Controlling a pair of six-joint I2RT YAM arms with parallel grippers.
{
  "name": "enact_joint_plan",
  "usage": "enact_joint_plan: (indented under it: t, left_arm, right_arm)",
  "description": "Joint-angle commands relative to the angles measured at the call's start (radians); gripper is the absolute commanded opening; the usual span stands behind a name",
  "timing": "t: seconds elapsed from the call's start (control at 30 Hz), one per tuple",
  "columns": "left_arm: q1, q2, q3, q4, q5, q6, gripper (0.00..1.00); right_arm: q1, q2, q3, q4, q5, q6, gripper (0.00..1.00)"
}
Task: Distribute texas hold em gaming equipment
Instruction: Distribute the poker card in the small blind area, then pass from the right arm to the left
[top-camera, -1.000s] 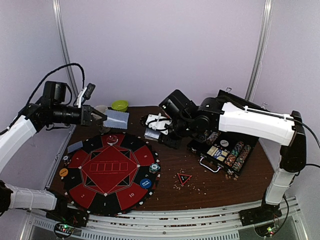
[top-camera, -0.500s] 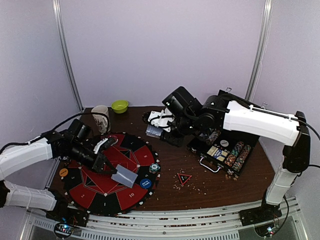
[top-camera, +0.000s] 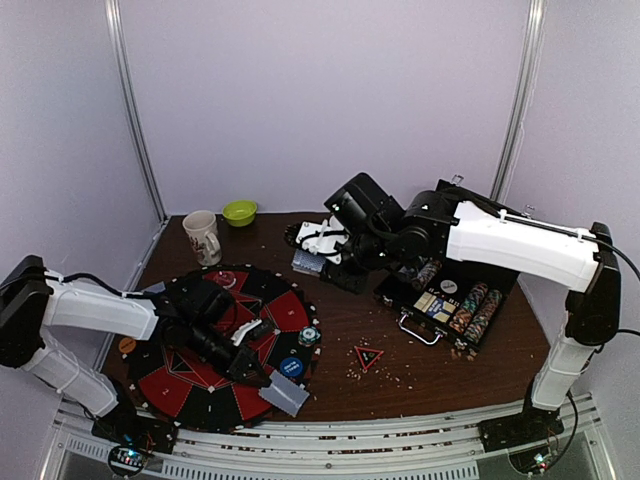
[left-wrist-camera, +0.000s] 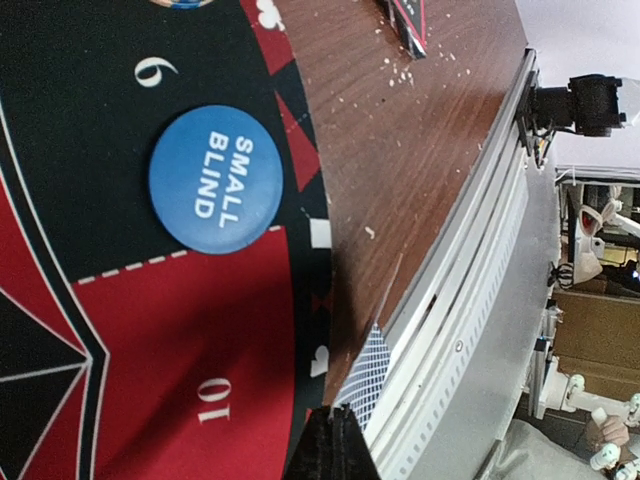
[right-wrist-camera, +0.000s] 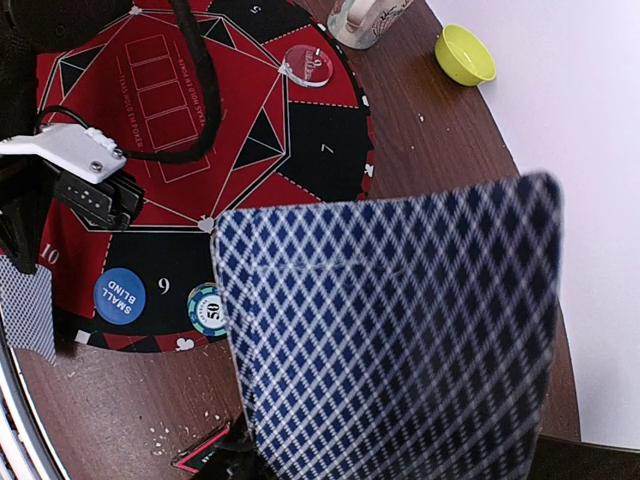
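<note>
My left gripper (top-camera: 263, 376) is shut on one blue-backed playing card (top-camera: 285, 393), low over the near right edge of the round red-black mat (top-camera: 200, 372). In the left wrist view the fingers (left-wrist-camera: 338, 448) pinch that card (left-wrist-camera: 365, 375) edge-on by the table's front rail. My right gripper (top-camera: 325, 255) is shut on a stack of cards (top-camera: 308, 262) behind the mat; the top card's back (right-wrist-camera: 390, 330) fills the right wrist view. A blue "small blind" button (top-camera: 291, 366) (left-wrist-camera: 217, 178), a striped chip (top-camera: 309, 336) (right-wrist-camera: 205, 308) and an orange button (top-camera: 127, 345) lie on the mat. The red-black triangle marker (top-camera: 369, 357) lies on the wood.
An open black chip case (top-camera: 455, 295) with rows of chips stands at the right. A mug (top-camera: 203, 236) and a green bowl (top-camera: 239, 211) stand at the back left. The metal front rail (left-wrist-camera: 470, 300) runs close by the left gripper. Crumbs are scattered near the triangle.
My left arm has swung from the back left, down across the mat to its near right edge, with the card in it. My right arm has barely moved.
</note>
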Motion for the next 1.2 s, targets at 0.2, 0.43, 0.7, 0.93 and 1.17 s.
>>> enact_joint_plan:
  t: [0.2, 0.43, 0.7, 0.93, 1.17]
  left_arm:
    - [-0.001, 0.070, -0.005, 0.040, -0.075, 0.017, 0.00]
    - [-0.001, 0.104, 0.056, -0.088, -0.142, 0.113, 0.00]
    - [-0.001, 0.092, 0.106, -0.125, -0.163, 0.120, 0.34]
    - [0.001, -0.032, 0.247, -0.266, -0.274, 0.195, 0.77]
    - [0.065, -0.214, 0.376, -0.032, -0.277, 0.143, 0.98]
  right_arm:
    - [-0.006, -0.039, -0.003, 0.003, 0.019, 0.012, 0.38]
    - [-0.006, -0.033, 0.000, 0.003, 0.016, 0.012, 0.38]
    - [-0.007, -0.037, -0.001, 0.001, 0.018, 0.010, 0.38]
    - [-0.006, -0.043, -0.001, 0.003, 0.009, 0.008, 0.37]
    - [-0.005, -0.035, 0.008, 0.003, -0.012, 0.007, 0.37]
